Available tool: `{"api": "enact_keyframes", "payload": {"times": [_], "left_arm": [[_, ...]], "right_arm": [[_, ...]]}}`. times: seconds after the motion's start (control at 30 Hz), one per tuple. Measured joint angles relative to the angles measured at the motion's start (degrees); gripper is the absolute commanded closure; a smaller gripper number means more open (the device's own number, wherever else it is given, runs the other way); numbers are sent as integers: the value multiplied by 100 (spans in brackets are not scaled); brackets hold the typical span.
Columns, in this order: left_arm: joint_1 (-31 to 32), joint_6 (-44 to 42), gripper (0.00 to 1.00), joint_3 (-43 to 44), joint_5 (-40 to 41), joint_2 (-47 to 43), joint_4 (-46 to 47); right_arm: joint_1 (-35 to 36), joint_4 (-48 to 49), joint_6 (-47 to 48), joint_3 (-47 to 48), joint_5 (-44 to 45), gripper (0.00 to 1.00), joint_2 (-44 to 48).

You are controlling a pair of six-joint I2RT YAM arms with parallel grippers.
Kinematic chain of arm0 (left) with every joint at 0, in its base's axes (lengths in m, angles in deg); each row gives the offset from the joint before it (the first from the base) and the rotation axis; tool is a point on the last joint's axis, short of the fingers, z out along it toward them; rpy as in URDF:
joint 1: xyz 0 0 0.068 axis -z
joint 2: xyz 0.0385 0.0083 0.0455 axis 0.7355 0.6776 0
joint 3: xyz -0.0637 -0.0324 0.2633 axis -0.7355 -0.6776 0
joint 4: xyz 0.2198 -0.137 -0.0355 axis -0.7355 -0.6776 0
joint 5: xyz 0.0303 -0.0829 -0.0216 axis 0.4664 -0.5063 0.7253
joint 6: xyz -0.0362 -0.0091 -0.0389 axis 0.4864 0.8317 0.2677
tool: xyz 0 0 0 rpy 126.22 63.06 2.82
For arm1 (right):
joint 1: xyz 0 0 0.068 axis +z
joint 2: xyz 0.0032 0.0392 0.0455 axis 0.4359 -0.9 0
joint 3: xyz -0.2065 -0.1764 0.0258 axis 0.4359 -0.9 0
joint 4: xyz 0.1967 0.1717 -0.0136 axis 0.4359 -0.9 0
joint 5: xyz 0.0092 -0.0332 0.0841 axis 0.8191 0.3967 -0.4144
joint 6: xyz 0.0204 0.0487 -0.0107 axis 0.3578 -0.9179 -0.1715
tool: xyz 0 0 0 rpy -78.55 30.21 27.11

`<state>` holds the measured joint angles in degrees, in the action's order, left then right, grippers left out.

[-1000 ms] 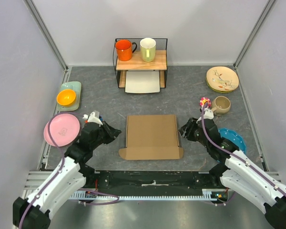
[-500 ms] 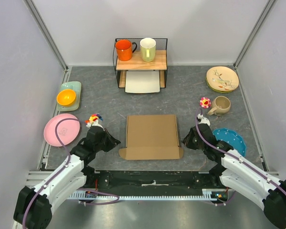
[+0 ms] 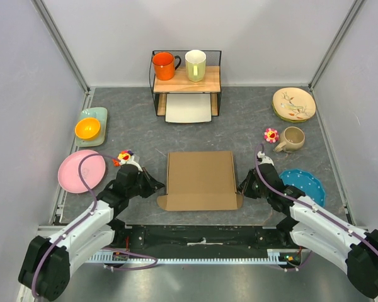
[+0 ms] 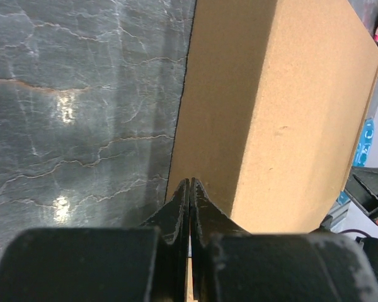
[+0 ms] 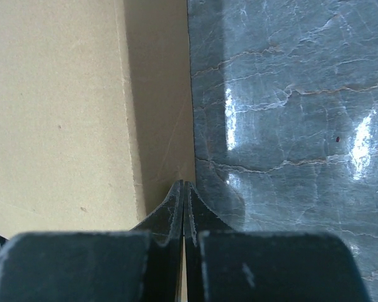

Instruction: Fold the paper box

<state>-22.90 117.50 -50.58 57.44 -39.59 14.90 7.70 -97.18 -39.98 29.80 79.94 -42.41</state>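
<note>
I see my left hand (image 4: 189, 184) pinched closed at the left side of the paper box (image 3: 200, 176), my right hand (image 5: 184, 186) closed too at its right side.

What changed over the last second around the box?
Both grippers came down toward the table beside the box and closed. The left gripper now sits shut at the left side of the box, and the right gripper sits shut at its right side. No cardboard is visibly pinched. The box has not moved.

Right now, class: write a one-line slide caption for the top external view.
Left gripper and right gripper, both shut, at opposite side edges of the flat brown paper box.
</note>
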Motion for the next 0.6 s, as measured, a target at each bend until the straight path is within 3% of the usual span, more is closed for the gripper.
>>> {"api": "enact_keyframes", "payload": {"times": [0.6], "left_arm": [[-61, -11, 98, -205, -669, -345, 254]], "right_arm": [[238, -55, 109, 50, -22, 100, -9]]}}
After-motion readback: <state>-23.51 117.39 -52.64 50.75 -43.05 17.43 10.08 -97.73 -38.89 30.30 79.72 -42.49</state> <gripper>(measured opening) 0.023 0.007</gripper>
